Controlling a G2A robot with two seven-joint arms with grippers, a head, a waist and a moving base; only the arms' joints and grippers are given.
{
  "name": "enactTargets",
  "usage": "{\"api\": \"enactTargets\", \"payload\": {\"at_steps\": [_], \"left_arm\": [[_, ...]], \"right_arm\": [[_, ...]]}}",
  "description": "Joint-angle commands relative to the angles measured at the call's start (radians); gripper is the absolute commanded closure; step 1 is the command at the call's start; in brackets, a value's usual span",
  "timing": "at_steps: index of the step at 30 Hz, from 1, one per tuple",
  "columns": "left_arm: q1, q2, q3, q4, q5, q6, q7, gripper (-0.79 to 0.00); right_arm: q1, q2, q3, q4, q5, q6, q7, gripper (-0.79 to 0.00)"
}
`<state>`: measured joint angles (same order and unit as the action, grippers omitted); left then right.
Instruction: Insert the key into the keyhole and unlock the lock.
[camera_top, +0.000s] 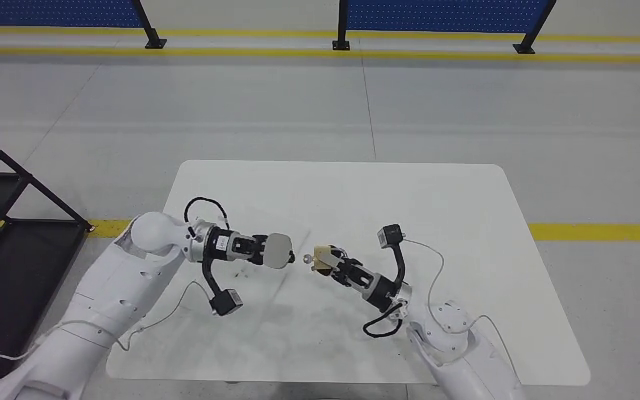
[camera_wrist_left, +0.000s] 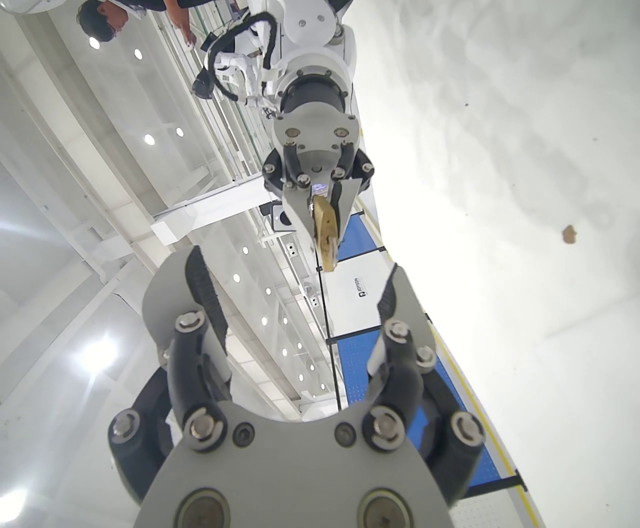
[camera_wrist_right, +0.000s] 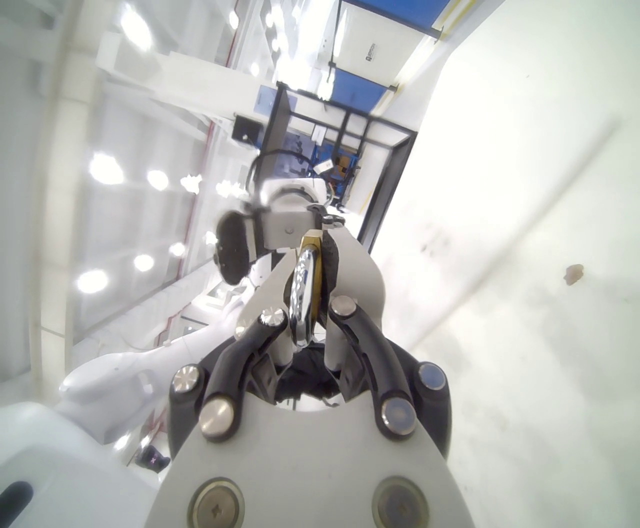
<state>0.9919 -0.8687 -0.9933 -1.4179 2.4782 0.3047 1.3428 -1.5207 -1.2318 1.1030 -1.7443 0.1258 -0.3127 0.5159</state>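
Over the middle of the table (camera_top: 450, 200): lock (camera_wrist_left: 325, 235) clamped in right gripper (camera_top: 325, 259); left gripper (camera_top: 283, 250) just left of it, tips facing, apart.

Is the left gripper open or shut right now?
Open: fingers of the left gripper stand apart, nothing between them. The right gripper holds the lock.

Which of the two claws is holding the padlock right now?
The right claw: it is shut on the brass padlock. The left claw is open, with nothing between its fingers, and faces the padlock.
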Motion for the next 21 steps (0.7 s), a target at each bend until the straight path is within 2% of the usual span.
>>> {"api": "enactTargets", "payload": {"at_steps": [1,3,14,17,19,21], "left_arm": [[0.003,0.009,-0.020,-0.011,0.011,-0.049,0.018,-0.785],[0.008,0.013,-0.030,-0.013,-0.015,-0.111,0.033,-0.785],[0.013,0.013,-0.027,-0.011,-0.027,-0.127,0.030,-0.785],[-0.008,0.010,-0.023,0.002,-0.148,-0.378,0.008,-0.785],[-0.027,0.007,-0.031,-0.005,-0.228,-0.482,-0.010,-0.785],[-0.036,0.005,-0.041,0.004,-0.310,-0.601,-0.077,-0.785]], "right_arm": [[-0.001,0.001,0.005,0.003,-0.004,0.000,-0.002,0.000],[-0.003,0.002,0.009,0.006,-0.005,0.003,-0.007,0.000],[-0.003,0.002,0.009,0.006,-0.005,0.003,-0.007,0.000],[-0.003,0.002,0.009,0.006,-0.005,0.003,-0.007,0.000],[-0.003,0.002,0.009,0.006,-0.005,0.003,-0.007,0.000],[-0.003,0.002,0.009,0.006,-0.005,0.003,-0.007,0.000]]}}
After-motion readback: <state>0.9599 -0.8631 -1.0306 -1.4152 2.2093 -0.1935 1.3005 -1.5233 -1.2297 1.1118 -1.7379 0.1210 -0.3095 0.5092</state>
